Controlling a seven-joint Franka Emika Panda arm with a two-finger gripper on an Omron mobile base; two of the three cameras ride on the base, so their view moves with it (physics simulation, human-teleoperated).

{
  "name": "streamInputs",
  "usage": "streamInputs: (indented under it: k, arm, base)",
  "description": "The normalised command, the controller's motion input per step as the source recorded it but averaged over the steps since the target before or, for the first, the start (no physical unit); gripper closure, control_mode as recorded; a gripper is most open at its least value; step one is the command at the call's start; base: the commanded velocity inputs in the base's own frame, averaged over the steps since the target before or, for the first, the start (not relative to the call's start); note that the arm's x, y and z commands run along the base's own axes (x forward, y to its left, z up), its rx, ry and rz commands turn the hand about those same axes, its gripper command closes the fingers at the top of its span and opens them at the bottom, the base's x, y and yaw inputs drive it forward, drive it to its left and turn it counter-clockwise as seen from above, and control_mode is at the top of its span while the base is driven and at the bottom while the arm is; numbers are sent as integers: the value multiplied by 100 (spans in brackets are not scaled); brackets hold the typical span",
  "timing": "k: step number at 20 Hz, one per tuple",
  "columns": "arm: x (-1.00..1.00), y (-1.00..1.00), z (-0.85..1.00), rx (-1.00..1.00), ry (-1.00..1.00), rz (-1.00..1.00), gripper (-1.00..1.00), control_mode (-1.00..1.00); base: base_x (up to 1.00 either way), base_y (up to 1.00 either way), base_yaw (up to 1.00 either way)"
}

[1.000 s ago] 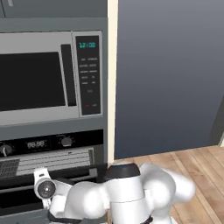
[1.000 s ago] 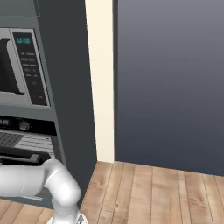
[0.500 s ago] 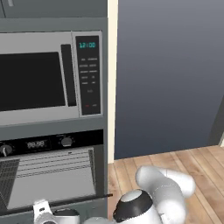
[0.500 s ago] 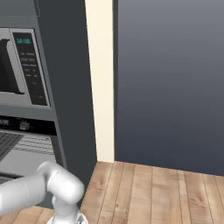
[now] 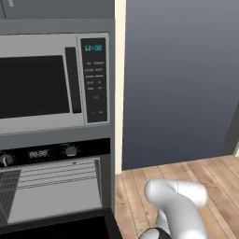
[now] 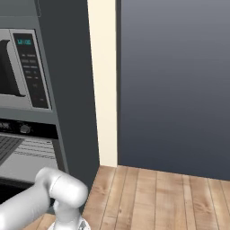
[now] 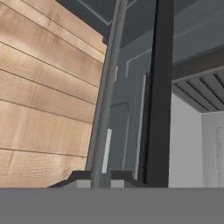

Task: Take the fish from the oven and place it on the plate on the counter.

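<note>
Oven (image 5: 56, 196) door hangs open; gripper (image 7: 101, 180) is clenched on its steel bar handle (image 7: 107, 92). Fish probably handles light and slippery: pinch it mid-body.

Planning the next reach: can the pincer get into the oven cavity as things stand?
Probably not yet: the oven stands open, but the pincer is shut on its door handle and must release first.

Grey wire racks (image 5: 51, 179) span the open oven (image 5: 56, 196) cavity — wooden floor (image 5: 186, 172) beside.
</note>
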Motion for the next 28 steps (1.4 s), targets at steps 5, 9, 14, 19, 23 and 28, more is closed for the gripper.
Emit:
streamInputs:
  k: [5, 9, 14, 19, 23, 28]
  arm:
    - [-33, -1, -10, 0, 2, 0, -100, -100]
    - [-9, -6, 0, 0, 0, -3, -100, -100]
    - [-61, 0, 54, 1, -9, 0, -100, -100]
    - [-74, 0, 100, 8, -17, 0, -100, -100]
    - [-63, 0, 100, 12, -13, 0, -100, -100]
    - [-31, -2, 94, 16, -13, 0, -100, -100]
  base:
    - [0, 0, 0]
    - [0, 0, 0]
    - [0, 0, 0]
    - [0, 0, 0]
    - [0, 0, 0]
    - [0, 0, 0]
